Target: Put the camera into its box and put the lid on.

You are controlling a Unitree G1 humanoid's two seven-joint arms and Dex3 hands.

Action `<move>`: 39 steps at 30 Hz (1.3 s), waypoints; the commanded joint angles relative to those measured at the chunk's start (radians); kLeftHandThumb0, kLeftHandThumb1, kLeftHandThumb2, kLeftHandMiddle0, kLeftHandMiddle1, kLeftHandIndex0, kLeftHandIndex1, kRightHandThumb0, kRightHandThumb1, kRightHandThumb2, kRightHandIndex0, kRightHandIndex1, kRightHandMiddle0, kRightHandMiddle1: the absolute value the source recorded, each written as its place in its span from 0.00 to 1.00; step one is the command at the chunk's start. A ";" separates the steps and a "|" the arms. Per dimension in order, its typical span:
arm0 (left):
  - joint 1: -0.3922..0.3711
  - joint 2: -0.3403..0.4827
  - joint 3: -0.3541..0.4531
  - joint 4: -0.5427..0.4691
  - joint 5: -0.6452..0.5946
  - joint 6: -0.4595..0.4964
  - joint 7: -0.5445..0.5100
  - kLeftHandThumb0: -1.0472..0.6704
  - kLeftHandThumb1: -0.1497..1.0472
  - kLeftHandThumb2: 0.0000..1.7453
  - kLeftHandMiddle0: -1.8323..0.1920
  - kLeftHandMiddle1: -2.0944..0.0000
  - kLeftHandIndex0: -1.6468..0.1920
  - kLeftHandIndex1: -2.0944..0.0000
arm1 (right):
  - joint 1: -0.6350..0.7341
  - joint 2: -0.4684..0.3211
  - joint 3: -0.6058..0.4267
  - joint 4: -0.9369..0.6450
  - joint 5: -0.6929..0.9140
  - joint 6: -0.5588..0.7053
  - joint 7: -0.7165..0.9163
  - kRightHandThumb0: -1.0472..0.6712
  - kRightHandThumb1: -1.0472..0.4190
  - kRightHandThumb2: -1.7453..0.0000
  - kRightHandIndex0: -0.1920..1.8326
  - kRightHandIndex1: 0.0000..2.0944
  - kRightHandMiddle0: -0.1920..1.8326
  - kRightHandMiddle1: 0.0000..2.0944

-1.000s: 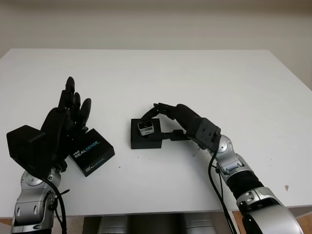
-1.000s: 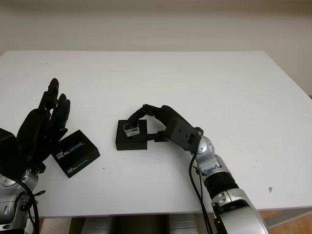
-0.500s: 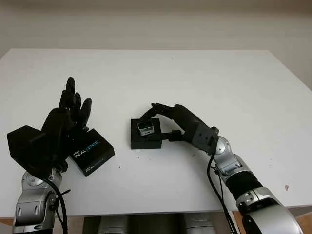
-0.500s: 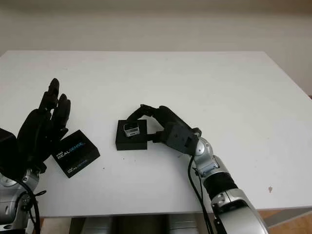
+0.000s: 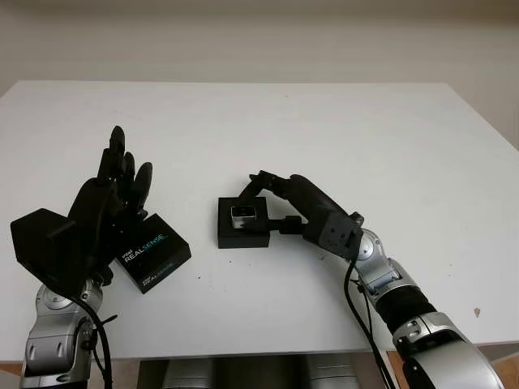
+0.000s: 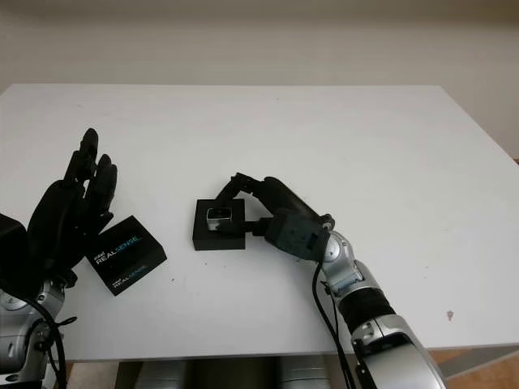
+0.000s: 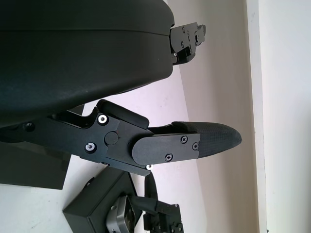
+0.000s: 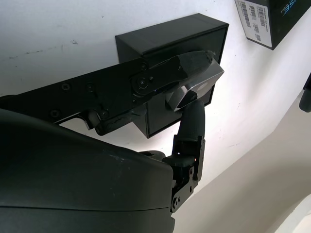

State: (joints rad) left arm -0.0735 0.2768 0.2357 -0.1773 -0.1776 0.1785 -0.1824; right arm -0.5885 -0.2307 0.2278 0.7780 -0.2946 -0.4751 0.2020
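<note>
Nearby, lid (image 5: pixel 152 252) beside left hand (image 5: pixel 105 207)

The right hand (image 5: pixel 272 198) crowds the box (image 5: pixel 242 232) from 3 o'clock, its fingers over the top; the box's 9 and 6 o'clock sides are free. At 9 o'clock the lid (image 5: pixel 152 252) and raised left hand (image 5: pixel 109 207) block the way. The bench (image 5: pixel 340 130) toward 12 o'clock is bare.

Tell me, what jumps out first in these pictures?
At the middle of the white table, the right robot hand pinches a small silver camera over its open black box. Off to the left, the open left robot hand is raised beside the black lid printed REALSENSE.
</note>
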 commanded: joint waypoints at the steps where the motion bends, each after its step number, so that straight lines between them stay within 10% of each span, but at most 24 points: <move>1: 0.006 0.004 -0.001 -0.010 0.003 -0.004 -0.001 0.20 1.00 0.28 1.00 1.00 1.00 1.00 | 0.005 -0.006 0.001 0.007 -0.003 -0.017 -0.006 0.33 0.03 0.97 0.25 0.04 0.28 0.71; 39: 0.010 0.001 -0.006 -0.022 0.002 -0.005 -0.012 0.19 1.00 0.28 1.00 1.00 1.00 1.00 | 0.026 0.020 0.042 0.015 -0.119 -0.118 -0.258 0.34 0.05 0.97 0.29 0.06 0.28 0.73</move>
State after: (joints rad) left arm -0.0690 0.2766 0.2350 -0.1814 -0.1775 0.1751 -0.1942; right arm -0.5499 -0.2146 0.2658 0.7838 -0.4113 -0.5818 -0.0511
